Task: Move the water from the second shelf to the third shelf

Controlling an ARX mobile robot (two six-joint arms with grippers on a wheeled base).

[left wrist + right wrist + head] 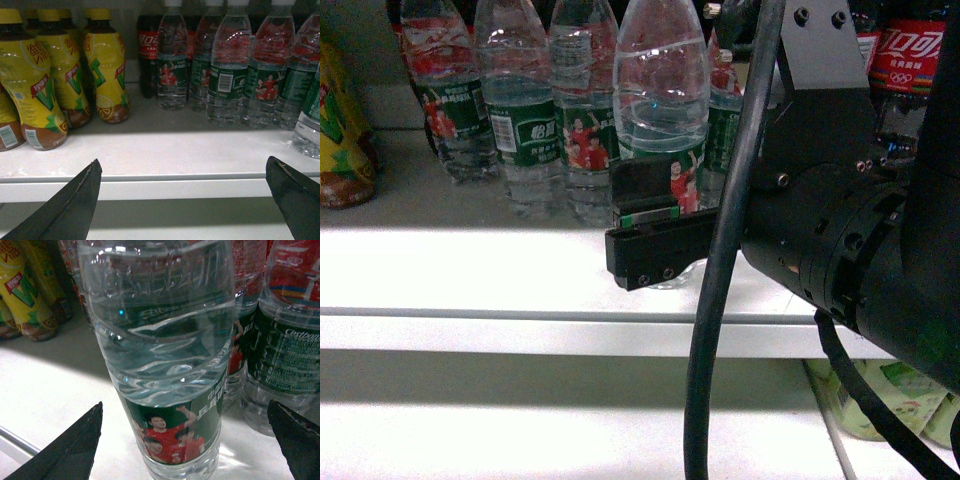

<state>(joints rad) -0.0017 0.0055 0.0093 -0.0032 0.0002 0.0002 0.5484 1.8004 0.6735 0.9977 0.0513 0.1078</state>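
The water, a clear ribbed bottle [660,100] with a green label and people in red shirts, stands upright at the front of a row of like bottles [520,120] on a white shelf [470,270]. In the right wrist view this bottle [160,340] fills the middle. My right gripper [185,404] is open, one finger on each side of the bottle's lower part with gaps on both sides. From the head camera the right gripper [655,225] sits at the bottle's label. My left gripper [183,161] is open and holds nothing, in front of the shelf edge [175,177].
Yellow drink bottles [50,75] stand on the left of the same shelf, and cola bottles [149,50] behind the water. More water bottles [285,340] crowd close to the right. A black cable [720,300] hangs in front. Green packs [890,395] lie on the shelf below.
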